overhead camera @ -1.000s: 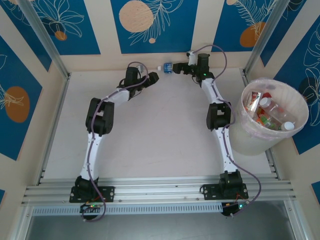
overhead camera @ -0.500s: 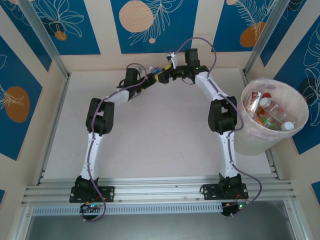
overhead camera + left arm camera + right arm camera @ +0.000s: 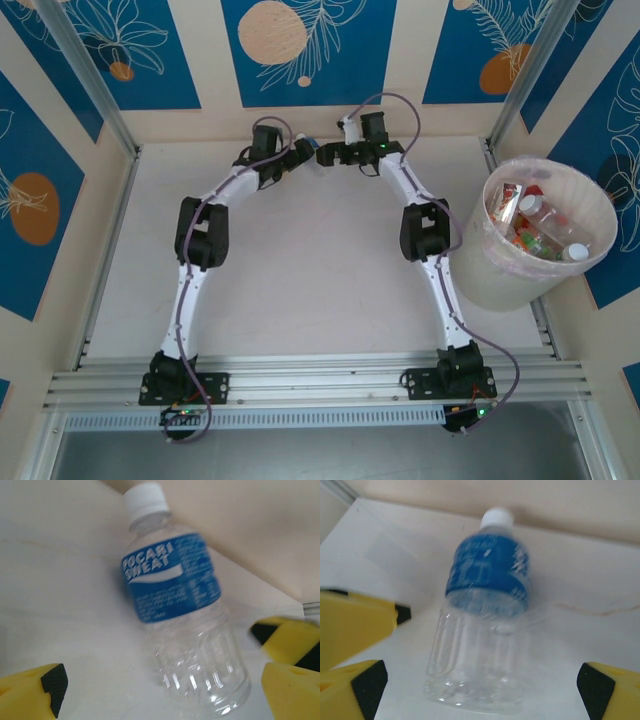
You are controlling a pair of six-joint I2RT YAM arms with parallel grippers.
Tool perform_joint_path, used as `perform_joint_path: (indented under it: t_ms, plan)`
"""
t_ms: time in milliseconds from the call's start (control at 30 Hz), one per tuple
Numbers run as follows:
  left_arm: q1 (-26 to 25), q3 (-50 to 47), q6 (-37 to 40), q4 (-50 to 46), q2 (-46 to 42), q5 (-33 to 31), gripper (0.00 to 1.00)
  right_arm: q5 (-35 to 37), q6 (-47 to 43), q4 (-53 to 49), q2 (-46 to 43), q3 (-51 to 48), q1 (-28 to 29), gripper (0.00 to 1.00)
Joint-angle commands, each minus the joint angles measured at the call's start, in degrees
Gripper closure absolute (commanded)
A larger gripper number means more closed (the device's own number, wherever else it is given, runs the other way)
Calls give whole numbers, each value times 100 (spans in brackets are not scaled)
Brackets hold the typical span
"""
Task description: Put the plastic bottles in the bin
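At the near edge of the table [image 3: 320, 290], the two arm bases are seen bolted side by side. Farther back on the right, the bin [image 3: 490, 285] stands by the table's right edge, just beside the right arm's elbow. Several other bottles [image 3: 535, 232], marked with red and white, are held inside it.

Both arms are stretched to the middle of the table's far edge, where their ends nearly meet.

The left pincer [image 3: 160, 690] is spread wide, with nothing pinched. One yellow finger is seen low on each side of the left wrist view.

The right pincer [image 3: 482, 690] is likewise spread wide and grips nothing. The extra yellow piece at the left of the right wrist view is probably a finger of the other pincer, though the blur leaves this uncertain.

Between the two open pincers a clear bottle [image 3: 180, 605] is seen on the table. It has a blue label reading POCARI SWEAT and a white cap [image 3: 145, 500]. It appears to lie on its side, with the cap turned toward the pale far wall [image 3: 240, 520] close behind it.
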Motion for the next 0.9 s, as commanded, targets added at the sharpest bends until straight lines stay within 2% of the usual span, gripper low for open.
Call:
perform_joint_path:
  t_ms: [0, 67, 133, 367, 433, 600, 733, 800, 867]
  plan:
    - [-167, 1230, 711, -1523, 524, -447, 0, -301, -27, -44, -336, 100, 158, 0]
    - [-260, 2091, 985, -2312, 912, -857, 0, -419, 150, 102, -450, -135, 93, 1]
    - [-282, 2801, 944, -2825, 1276, -1018, 0, -841, 457, 217, -462, -218, 19, 1]
    - [-255, 4722, 570, -3299, 2310, -477, 0, -703, 746, -207, -223, -34, 43, 1]
    - [-231, 5185, 474, -3402, 2548, -354, 0, -980, 966, -146, -156, -42, 40, 0]
    - [-135, 5423, 292, -3464, 2713, -213, 0, -1908, 1220, 235, -50, -106, 106, 1]
    - [-128, 5423, 499, -3247, 2736, -1, 0, -2990, 1063, 946, -524, -612, 187, 2]
    - [-148, 5423, 746, -3099, 2775, 142, 0, -3055, 895, 1267, -960, -1129, 197, 2]
    - [-191, 5416, 1079, -2997, 2836, 169, 0, -2751, 901, 1633, -1440, -1734, 172, 2]
